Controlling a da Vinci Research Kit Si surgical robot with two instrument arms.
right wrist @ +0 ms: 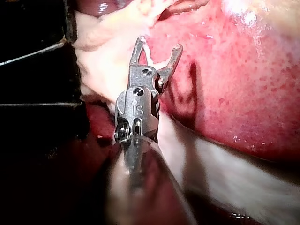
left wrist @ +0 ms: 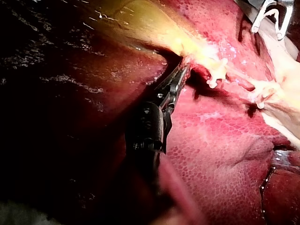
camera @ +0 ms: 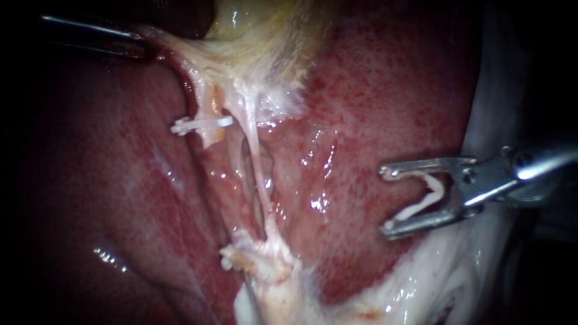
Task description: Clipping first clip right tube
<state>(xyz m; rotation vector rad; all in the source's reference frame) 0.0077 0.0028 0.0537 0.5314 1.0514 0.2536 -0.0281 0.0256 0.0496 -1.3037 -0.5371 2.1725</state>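
Note:
The right tube (camera: 257, 162) is a thin pale strand running down from the gallbladder (camera: 253, 24) to a ragged stump (camera: 259, 256). Beside it, the left tube (camera: 211, 137) carries a white clip (camera: 201, 124). My right instrument (camera: 386, 200) hovers over the liver well to the right of both tubes. Its jaws stand wide apart with an open white clip (camera: 430, 195) seated between them, also seen in the right wrist view (right wrist: 158, 45). My left instrument (camera: 141, 45) is shut on tissue at the gallbladder's neck (left wrist: 180, 75) and holds it taut.
Red liver (camera: 391, 90) surrounds the tubes. White fatty tissue (camera: 451, 277) lies below and behind my right instrument. A dark hollow sits at the upper left, behind my left instrument's shaft.

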